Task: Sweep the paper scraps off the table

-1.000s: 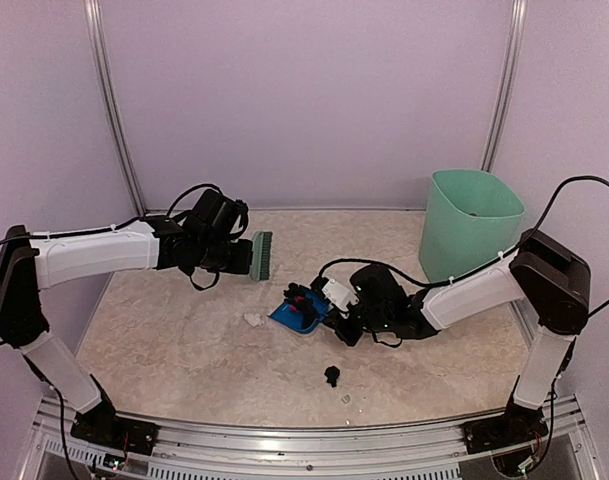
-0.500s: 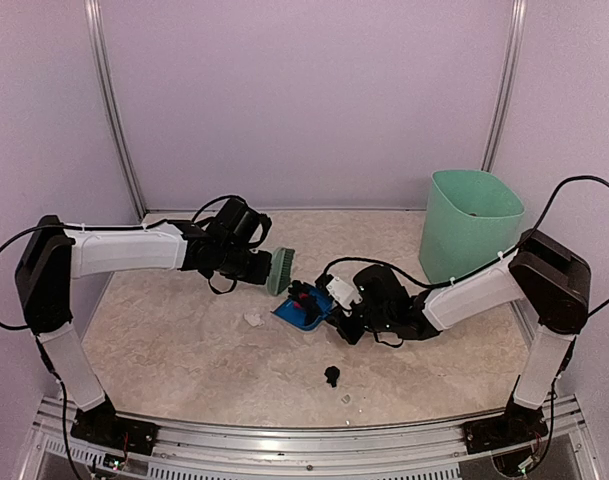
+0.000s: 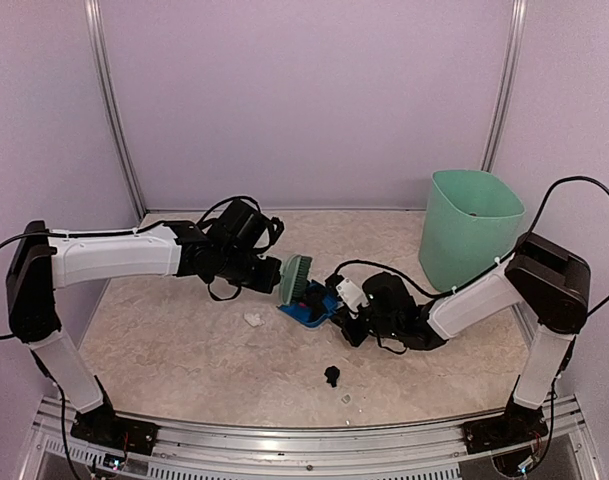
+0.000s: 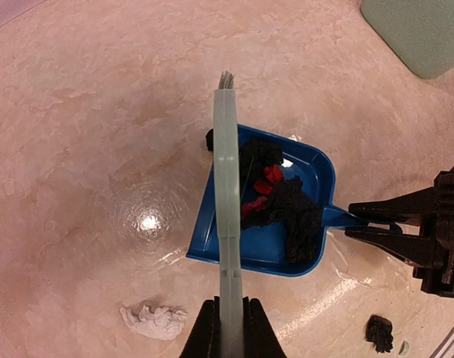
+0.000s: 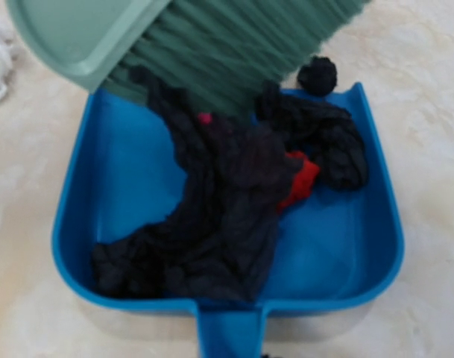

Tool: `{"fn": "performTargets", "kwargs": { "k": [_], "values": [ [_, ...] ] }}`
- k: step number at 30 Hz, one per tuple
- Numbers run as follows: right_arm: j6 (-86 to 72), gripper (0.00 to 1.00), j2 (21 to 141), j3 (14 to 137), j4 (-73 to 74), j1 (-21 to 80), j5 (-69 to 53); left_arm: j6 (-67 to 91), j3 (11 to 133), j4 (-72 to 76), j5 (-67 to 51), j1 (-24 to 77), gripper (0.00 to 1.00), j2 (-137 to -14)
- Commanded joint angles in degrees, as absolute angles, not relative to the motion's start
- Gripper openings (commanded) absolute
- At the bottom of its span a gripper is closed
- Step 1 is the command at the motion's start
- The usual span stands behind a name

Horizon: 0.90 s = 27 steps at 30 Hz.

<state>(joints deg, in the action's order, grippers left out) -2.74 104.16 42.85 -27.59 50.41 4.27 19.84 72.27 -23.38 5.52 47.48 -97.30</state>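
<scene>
Swinging right, the green brush (image 3: pixel 295 278) reaches the blue dustpan (image 4: pixel 212 246) at its mouth.
The left tool (image 4: pixel 225 328), clamped on the brush handle, pushes paper scraps (image 5: pixel 227 194) inward. The right tool (image 4: pixel 394 224), closed on the dustpan handle, braces it against the counter (image 3: pixel 184 350). Three lie loose nearer: white scrap (image 4: pixel 153 322), black scrap (image 4: pixel 379 333), tiny pale bit (image 3: pixel 346 399).

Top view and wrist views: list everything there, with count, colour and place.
dustpan: one, blue, mid-table
brush: one, green, bristles at the dustpan's mouth
scraps in the dustpan: a pile, black with some red
loose scraps: white one left of the dustpan; black one nearer the arms; tiny pale one beside it; black bit at the dustpan's mouth
bin: one, mint green, far right
table: beige, marbled
left gripper: shut on the brush
right gripper: shut on the dustpan handle
</scene>
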Motion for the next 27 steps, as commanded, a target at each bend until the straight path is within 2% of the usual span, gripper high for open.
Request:
{"fn": "performTargets", "kwargs": {
  "k": [1,14,27],
  "values": [
    [-3.22,0.00,104.63,39.66,-32.61,49.81,5.07,20.56,73.50,-24.76,9.50,48.62,0.02,-94.35],
    [-2.54,0.00,108.30,35.96,-47.16,49.78,6.65,22.05,66.61,-22.22,20.75,49.80,0.02,-80.90],
    [-4.18,0.00,101.40,37.53,-46.29,49.97,7.12,24.37,53.75,-16.68,22.55,42.69,0.02,-66.36]
  ]
}}
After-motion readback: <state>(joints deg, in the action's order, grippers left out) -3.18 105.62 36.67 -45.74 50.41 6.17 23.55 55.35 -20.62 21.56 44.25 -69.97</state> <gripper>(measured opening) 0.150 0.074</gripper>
